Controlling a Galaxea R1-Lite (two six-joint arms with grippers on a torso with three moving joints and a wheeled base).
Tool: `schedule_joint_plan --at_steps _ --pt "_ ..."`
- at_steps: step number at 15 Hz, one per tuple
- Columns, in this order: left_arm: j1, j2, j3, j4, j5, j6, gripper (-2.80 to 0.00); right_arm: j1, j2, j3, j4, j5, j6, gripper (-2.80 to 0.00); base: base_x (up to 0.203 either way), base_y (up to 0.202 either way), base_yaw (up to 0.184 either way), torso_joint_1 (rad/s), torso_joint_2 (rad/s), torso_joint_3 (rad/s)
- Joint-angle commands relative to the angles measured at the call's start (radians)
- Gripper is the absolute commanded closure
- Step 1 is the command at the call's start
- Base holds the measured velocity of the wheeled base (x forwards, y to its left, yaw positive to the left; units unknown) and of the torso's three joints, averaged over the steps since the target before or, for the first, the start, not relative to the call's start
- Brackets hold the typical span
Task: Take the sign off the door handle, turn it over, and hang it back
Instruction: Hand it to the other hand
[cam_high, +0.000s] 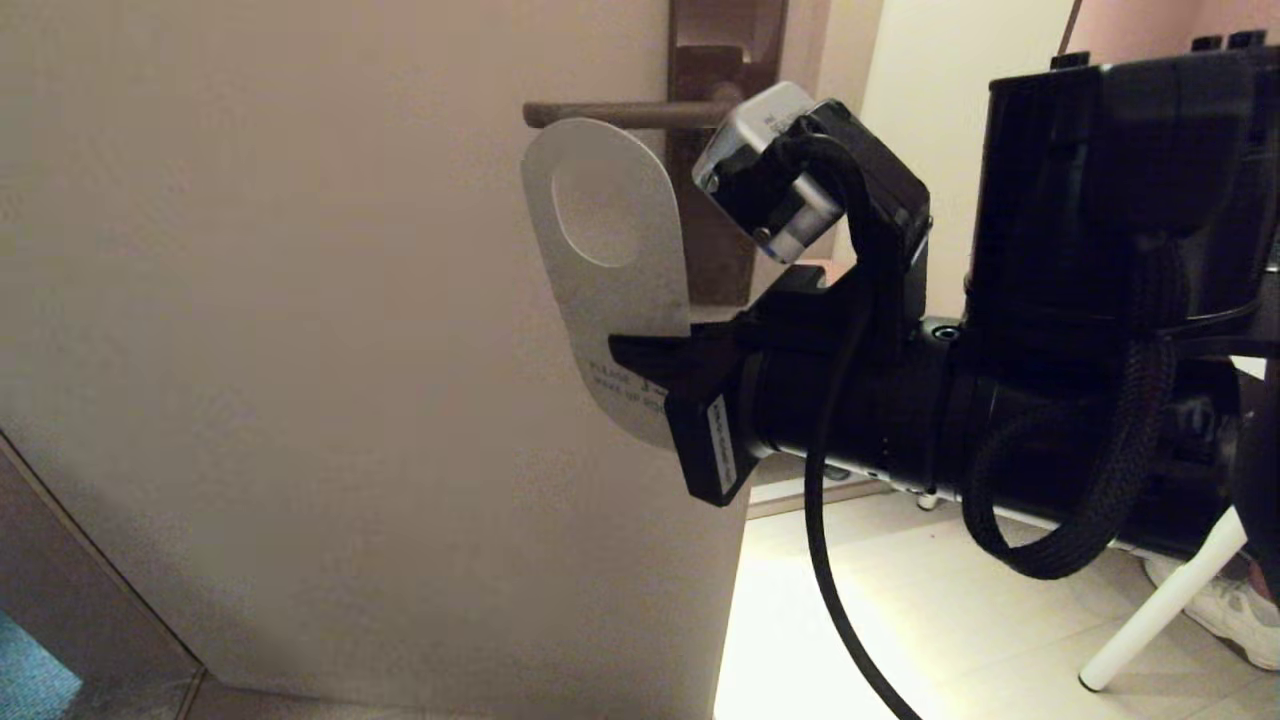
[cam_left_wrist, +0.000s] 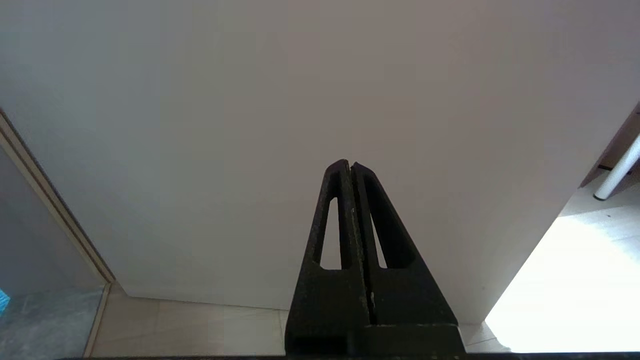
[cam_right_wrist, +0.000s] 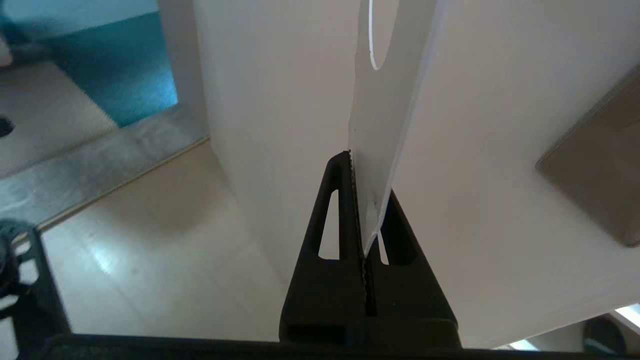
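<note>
The sign (cam_high: 610, 290) shows its pale grey "MAKE UP ROOM" side in the head view. It is tilted and sits just below the door handle (cam_high: 620, 113). The lever does not pass through the sign's big hole. My right gripper (cam_high: 650, 365) is shut on the sign's lower end. In the right wrist view the sign (cam_right_wrist: 385, 100) stands edge-on between the fingers of my right gripper (cam_right_wrist: 367, 175). The handle's dark plate (cam_high: 715, 200) is behind the wrist. My left gripper (cam_left_wrist: 350, 165) is shut and empty, low before the door, out of the head view.
The pale door (cam_high: 300, 300) fills the left, its free edge near the middle. Right of it is a bright tiled floor (cam_high: 900, 620), a white chair leg (cam_high: 1160, 620) and a shoe (cam_high: 1235, 615). A metal frame strip (cam_high: 90, 560) runs at the lower left.
</note>
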Motion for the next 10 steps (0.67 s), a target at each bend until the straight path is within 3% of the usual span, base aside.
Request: schedule_joint_plan --at_steps 1,6,10 --pt "0.0 0.0 0.0 0.0 0.0 -0.001 0.0 0.001 -0.005 0.016 -0.001 0.004 0.0 0.0 0.0 0.0 0.0 0.0 0.0 0.0" --pt "0.0 0.0 0.0 0.0 0.0 -0.001 0.0 0.001 -0.04 0.02 0.001 0.07 -0.002 0.0 0.0 0.0 0.0 0.0 0.0 0.0" --pt "0.0 0.0 0.0 0.0 0.0 0.0 0.0 0.002 -0.126 0.026 0.103 0.088 -0.006 0.0 0.0 0.0 0.0 0.0 0.0 0.0"
